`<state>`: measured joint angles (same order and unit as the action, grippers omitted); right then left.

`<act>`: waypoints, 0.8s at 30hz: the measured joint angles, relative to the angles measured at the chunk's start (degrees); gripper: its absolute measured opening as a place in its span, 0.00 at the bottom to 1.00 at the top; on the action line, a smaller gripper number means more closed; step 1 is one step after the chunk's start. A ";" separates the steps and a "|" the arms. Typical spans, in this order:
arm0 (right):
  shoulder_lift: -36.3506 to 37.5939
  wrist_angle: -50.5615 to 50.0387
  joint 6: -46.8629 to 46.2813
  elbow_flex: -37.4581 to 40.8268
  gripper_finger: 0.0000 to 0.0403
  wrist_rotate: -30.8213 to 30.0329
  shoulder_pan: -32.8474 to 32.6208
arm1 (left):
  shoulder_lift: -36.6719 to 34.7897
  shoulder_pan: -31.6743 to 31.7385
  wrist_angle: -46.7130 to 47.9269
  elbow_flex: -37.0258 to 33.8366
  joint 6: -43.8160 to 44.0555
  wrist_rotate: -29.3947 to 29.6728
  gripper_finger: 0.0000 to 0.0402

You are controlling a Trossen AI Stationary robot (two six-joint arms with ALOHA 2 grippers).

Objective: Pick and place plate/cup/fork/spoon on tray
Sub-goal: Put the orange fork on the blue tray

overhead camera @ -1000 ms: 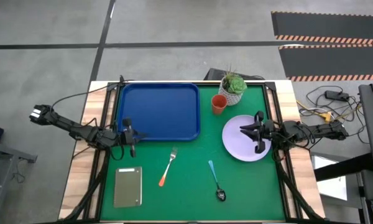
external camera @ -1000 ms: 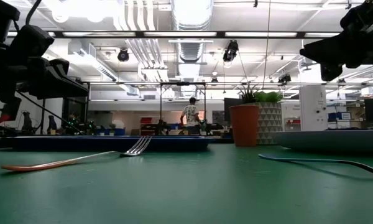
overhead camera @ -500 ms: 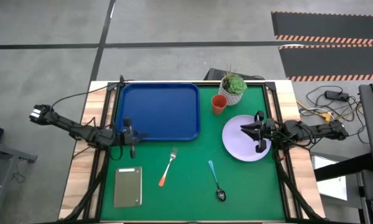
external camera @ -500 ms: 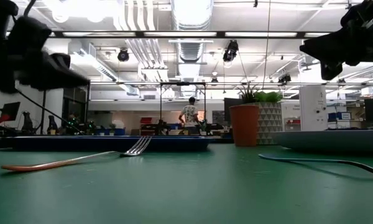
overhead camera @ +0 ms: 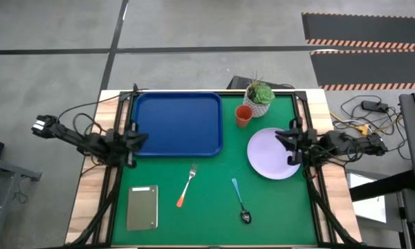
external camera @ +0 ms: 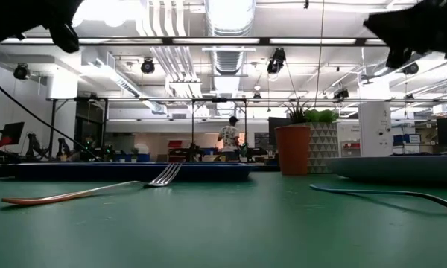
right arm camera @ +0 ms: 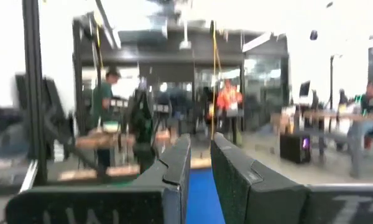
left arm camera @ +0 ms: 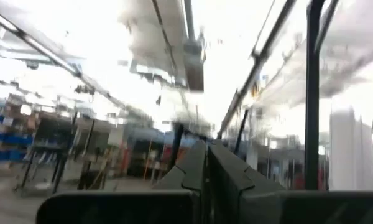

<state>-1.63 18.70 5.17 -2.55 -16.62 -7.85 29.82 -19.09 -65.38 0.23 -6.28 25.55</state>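
Observation:
The dark blue tray lies at the far left of the green mat. The lavender plate lies at the right, with the orange-red cup standing beyond it. The fork and the blue-handled spoon lie flat near the middle front. My left gripper hovers at the tray's near left corner, shut and empty, its fingers together in the left wrist view. My right gripper hovers over the plate's right part, empty, its fingers a narrow gap apart in the right wrist view.
A white pot with a green plant stands at the far edge beside the cup. A grey-green slab lies at the front left. A person stands in the room far beyond the table.
Both grippers have gone up, the left one's fingers out of the low view's top edge. My left gripper has drawn back toward the table's left edge and a little toward the far edge. My right gripper has drawn back a little toward the right edge. The tableware has not moved.

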 joint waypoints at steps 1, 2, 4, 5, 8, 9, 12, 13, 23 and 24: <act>0.00 1.40 1.19 -0.40 0.13 -0.38 0.02 | 0.14 0.00 -0.95 0.00 -0.01 0.01 0.00; 0.00 2.49 2.06 -0.95 0.13 -0.48 0.00 | 0.24 0.00 -1.61 0.00 -0.03 0.01 0.00; 0.04 2.87 1.93 -2.75 0.13 -0.54 0.02 | 0.11 0.00 -2.53 0.04 -0.06 0.18 0.00; 0.02 2.72 1.91 -3.76 0.13 -0.54 0.01 | 0.07 0.00 -2.81 0.25 -0.01 0.73 0.00; -0.63 2.64 3.31 -6.55 0.13 -0.44 0.00 | 0.50 0.00 -2.53 1.32 0.01 2.25 0.00; -0.90 2.64 3.57 -7.31 0.13 -0.44 0.00 | 1.12 0.00 -2.61 2.13 0.01 2.26 0.00; -1.48 1.54 3.94 -8.90 0.13 -0.40 0.01 | 3.76 0.00 -2.71 5.20 1.11 2.32 0.00; -1.72 1.06 4.28 -9.37 0.13 -0.40 0.01 | 5.15 0.00 -2.60 6.50 1.46 2.80 0.00; -3.01 1.33 11.25 -10.42 0.13 -0.33 0.00 | 22.13 0.02 13.55 23.09 13.63 15.39 0.00; -2.97 1.36 12.19 -10.42 0.13 -0.35 0.00 | 23.52 0.01 16.62 25.01 15.16 16.87 0.00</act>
<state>-4.60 20.06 17.36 -12.97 -16.97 -7.86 53.34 -19.08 -48.75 25.24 8.88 42.43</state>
